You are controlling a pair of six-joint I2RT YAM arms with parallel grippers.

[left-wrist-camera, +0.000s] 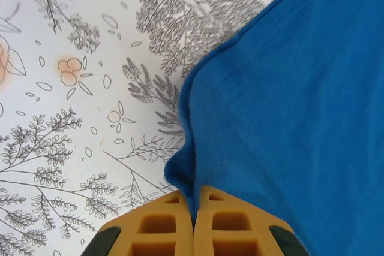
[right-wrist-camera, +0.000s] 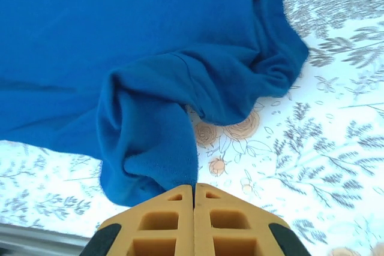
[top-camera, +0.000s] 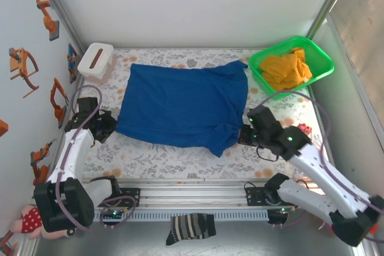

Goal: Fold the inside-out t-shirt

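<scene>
The blue t-shirt (top-camera: 180,103) lies spread flat across the middle of the bench (top-camera: 150,160), hem toward the left edge and sleeves toward the right. The left jaws are clenched on the near-left hem corner, with a thin lip of cloth nipped between them. The right jaws are clenched on the bunched near sleeve, which puckers up into the grip. Holding both ends of the near side probably lets the two arms lift it together and carry it toward the far edge for a lengthwise fold. A green basket (top-camera: 323,59) of yellow cloth sits at the far right corner.
</scene>
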